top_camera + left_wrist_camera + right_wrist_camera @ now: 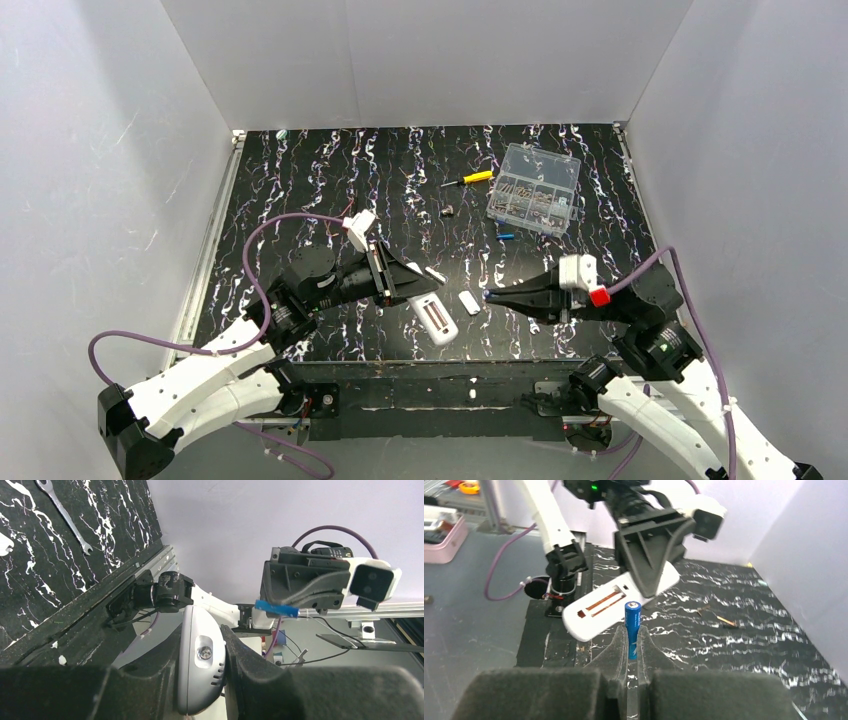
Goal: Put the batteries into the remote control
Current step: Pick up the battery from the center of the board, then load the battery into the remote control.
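Note:
The white remote control point(434, 320) is held at one end by my left gripper point(408, 290), which is shut on it near the table's front edge. Its open battery bay with copper strips faces up point(600, 601). From the left wrist view, the remote's rounded end point(200, 665) sits squeezed between the two dark fingers. My right gripper point(492, 295) is shut on a blue battery point(632, 624) that stands upright between the fingers, just right of the remote and apart from it. A second blue battery point(506, 237) lies on the mat further back.
A small white cover point(469, 302) lies between the grippers, with another white piece point(436, 272) behind the remote. A clear compartment box point(535, 188), a yellow-handled screwdriver point(470, 179) and a small metal part point(449, 211) sit at the back. A silver wrench point(67, 515) lies on the mat.

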`<state>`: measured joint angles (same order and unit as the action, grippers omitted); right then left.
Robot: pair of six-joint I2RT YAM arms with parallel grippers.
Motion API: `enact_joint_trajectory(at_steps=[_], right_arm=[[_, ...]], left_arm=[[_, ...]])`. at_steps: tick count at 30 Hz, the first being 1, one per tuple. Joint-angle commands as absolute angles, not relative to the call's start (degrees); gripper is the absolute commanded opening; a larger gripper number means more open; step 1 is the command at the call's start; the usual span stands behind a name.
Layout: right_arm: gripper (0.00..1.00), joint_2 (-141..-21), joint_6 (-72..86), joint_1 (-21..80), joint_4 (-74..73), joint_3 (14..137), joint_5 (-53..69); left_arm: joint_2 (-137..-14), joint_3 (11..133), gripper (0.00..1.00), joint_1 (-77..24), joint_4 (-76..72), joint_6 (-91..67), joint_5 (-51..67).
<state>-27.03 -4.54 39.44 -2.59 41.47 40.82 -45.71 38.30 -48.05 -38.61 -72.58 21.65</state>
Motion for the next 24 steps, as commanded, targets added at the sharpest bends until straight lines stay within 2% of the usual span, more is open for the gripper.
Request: enact_joint_trajectory(at_steps=[1, 12, 24], right_arm=[[0.01, -25.80, -10.91, 39.37, 0.09, 44.21, 51.50], [0.01, -24.14, -15.19, 39.37, -3.89, 45.01, 51.95], [0.01, -23.57, -17.04, 39.35, -5.40, 45.66, 52.26]], left_arm=[[-44.74, 40.30, 0.00, -47.68, -44.02, -70.85, 23.36], [-44.52, 39.99, 0.00, -47.64, -52.26, -64.79, 26.15], [-43.77, 47.30, 0.00, -47.64, -47.53, -52.75, 34.08]])
